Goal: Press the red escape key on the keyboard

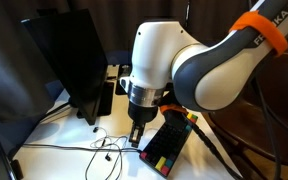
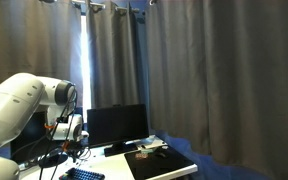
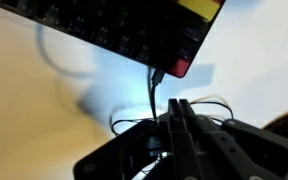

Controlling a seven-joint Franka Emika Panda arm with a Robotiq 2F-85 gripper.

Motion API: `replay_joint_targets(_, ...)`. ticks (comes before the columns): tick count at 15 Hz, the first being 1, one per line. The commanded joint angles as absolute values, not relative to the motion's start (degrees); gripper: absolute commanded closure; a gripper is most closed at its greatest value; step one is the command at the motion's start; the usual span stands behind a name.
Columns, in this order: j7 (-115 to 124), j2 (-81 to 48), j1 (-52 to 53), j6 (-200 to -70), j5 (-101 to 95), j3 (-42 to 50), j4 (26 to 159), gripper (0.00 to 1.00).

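Your end effector (image 3: 179, 104) is clenched: in the wrist view the two fingers (image 3: 172, 128) meet along a thin seam, with nothing held between them. The red escape key (image 3: 181, 68) sits just ahead of the fingertips, at the nearest corner of the keyboard (image 3: 124, 28). A strip of bare table (image 3: 44, 100) shows between key and tips, so you are not touching it. A yellow keycap (image 3: 199, 8) lies further along the same keyboard edge, beyond the red one. A dark cable (image 3: 152, 88) leaves the keyboard edge right beside the red key and runs back toward your fingers, passing just to one side of them.

In an exterior view the end effector (image 1: 135, 137) points straight down, with its tips low over the table (image 1: 59, 135) at the side of the keyboard (image 1: 172, 135). The coloured keycaps are at both ends of the keyboard. Thin loose wires (image 1: 102, 144) lie on the table on the far side of the end effector from the keyboard, and a dark monitor (image 1: 69, 60) stands well beyond them.

In an exterior view the end effector is hard to make out among cabling. A flat black mat (image 2: 162, 163) lies on the table well off to the side, and grey curtains (image 2: 204, 70) hang behind.
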State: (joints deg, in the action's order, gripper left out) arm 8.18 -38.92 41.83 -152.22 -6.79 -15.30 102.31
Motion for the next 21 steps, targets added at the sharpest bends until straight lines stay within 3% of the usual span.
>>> replay_joint_targets(1,7.1,-36.2,41.2,-151.2,-6.4,-15.1,103.3,0.62)
replay_joint_targets(10,-1.3,-26.1,34.2,-148.6,-4.8,-19.4,109.5,0.0)
replay_joint_targets(21,-21.6,-11.1,22.1,-140.3,8.8,-30.6,119.4,0.0)
